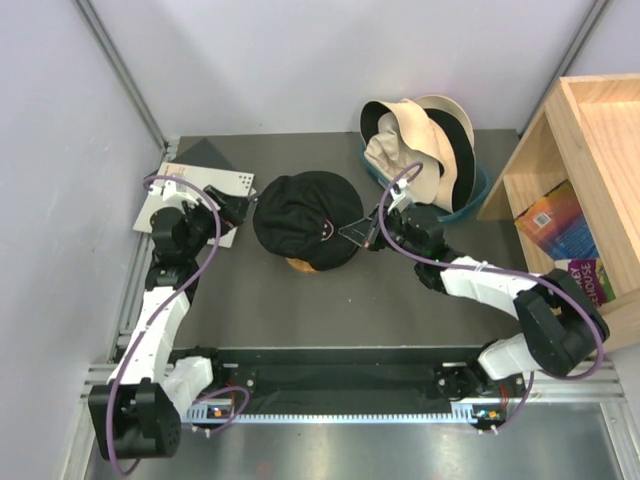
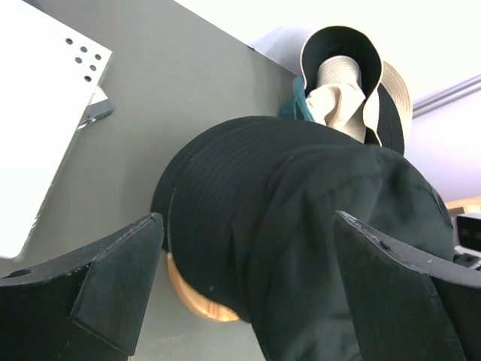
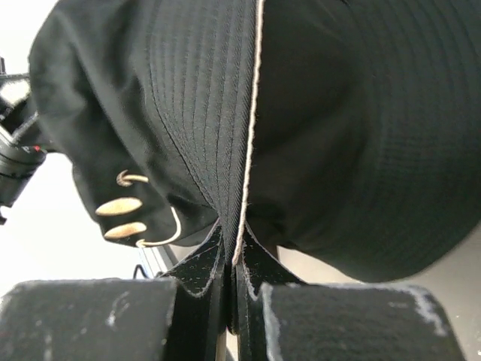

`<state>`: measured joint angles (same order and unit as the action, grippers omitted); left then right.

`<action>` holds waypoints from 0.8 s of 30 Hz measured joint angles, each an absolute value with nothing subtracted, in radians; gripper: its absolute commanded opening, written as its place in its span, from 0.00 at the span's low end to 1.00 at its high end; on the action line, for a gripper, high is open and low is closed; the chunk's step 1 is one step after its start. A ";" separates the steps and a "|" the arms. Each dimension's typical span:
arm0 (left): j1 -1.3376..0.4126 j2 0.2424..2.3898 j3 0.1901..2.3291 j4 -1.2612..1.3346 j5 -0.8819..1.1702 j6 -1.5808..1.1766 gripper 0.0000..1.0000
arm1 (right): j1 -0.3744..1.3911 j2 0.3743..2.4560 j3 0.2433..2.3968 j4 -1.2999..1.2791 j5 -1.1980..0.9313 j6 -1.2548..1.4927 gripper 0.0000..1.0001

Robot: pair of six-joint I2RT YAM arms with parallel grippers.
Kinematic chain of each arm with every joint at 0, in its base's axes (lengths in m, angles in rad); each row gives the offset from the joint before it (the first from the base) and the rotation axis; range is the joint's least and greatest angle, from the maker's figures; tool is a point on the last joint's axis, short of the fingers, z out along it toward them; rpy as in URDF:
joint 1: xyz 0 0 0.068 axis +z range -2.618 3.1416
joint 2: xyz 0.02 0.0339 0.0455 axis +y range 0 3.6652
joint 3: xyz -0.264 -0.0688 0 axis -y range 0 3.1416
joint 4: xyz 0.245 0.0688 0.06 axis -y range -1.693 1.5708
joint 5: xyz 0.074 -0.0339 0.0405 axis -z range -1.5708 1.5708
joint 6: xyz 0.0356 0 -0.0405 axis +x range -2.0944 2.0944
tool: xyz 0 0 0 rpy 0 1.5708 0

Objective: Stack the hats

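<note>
Closest in, the right pincer (image 3: 231, 256) is pressed together on the cream-piped brim edge of the black fabric bucket hat (image 1: 305, 220), pinching a thin fold at the hat's right side. Opposite, the left pincer (image 2: 244, 226) stands apart, its fingers flanking the hat's left side without plainly touching it. Between them the hat drapes over another black hat on the round pale wooden stand (image 2: 197, 301), whose rim peeks out beneath the near brim on the dark grey tabletop (image 1: 300, 310).

Judging by this, the step in hand is seating the black hat squarely on top of the other black hat already on the stand. To do that well, the right arm should draw the brim outward and down evenly, without dragging the crown off centre or tipping the stand. The left fingers could close on the opposite brim to balance the pull.

Farther back, the beige and black-lined fabric hats (image 1: 415, 140) sit bundled in the teal plastic tub (image 1: 468, 205), well apart from both pincers.
</note>
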<state>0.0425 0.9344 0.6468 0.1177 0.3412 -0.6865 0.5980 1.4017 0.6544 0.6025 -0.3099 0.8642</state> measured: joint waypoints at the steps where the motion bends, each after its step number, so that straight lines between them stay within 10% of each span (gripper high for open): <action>1: 0.038 0.950 0.647 0.138 0.347 -0.691 0.97 | 0.595 1.415 0.654 0.608 -0.315 0.865 0.00; 15: 0.022 1.101 0.647 0.244 0.334 -0.700 0.86 | 0.547 1.513 0.602 0.685 -0.337 0.859 0.06; 24: 0.006 1.232 0.639 0.391 0.401 -0.712 0.76 | 0.533 1.505 0.603 0.613 -0.332 0.809 0.68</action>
<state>0.0055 1.2324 0.6392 0.3912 0.4011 -0.7116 0.5331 1.5051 0.6025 0.6132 -0.3317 0.8085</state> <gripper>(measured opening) 0.774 0.561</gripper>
